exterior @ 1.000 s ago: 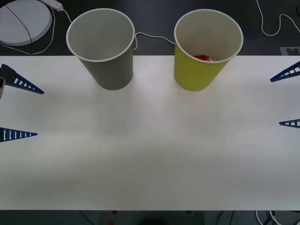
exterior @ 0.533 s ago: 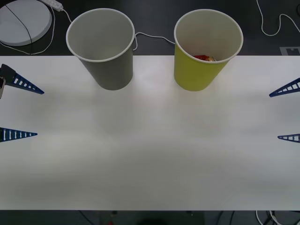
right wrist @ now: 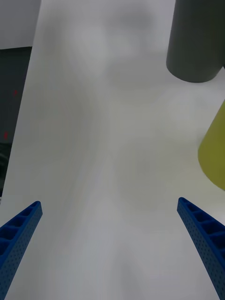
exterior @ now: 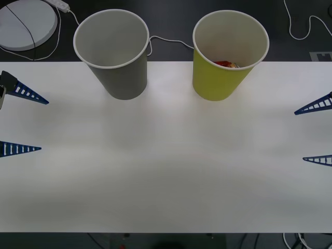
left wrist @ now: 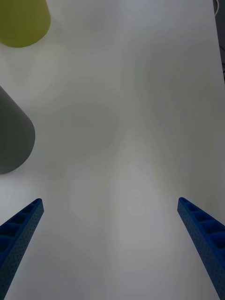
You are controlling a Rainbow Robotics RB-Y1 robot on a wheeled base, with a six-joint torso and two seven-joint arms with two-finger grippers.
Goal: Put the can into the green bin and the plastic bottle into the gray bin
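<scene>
**Can in the green bin, both hands released**

2 bins stand upright along the far edge of the white worktop [exterior: 166,171]. The gray bin [exterior: 115,52] is on the robot's left and the green bin [exterior: 227,54] on its right, set apart with bare worktop between them. The can [exterior: 226,64] lies inside the green bin, low against its near wall; a sliver of red-orange with a silver patch shows through the open mouth.

The left hand [exterior: 23,122] hangs at the left edge of the worktop, its 2 blue fingers spread wide and grasping nothing. The right hand [exterior: 314,132] sits at the right edge, fingers likewise spread and empty. Both are well apart from the bins.

From the right wrist, the green bin [right wrist: 213,154] lies nearer than the gray bin [right wrist: 197,42]; from the left wrist, the gray bin [left wrist: 14,136] is nearer than the green bin [left wrist: 23,21].

Behind the worktop, a white round disc [exterior: 26,23] and a thin white cable [exterior: 166,40] lie on a dark surface.
</scene>
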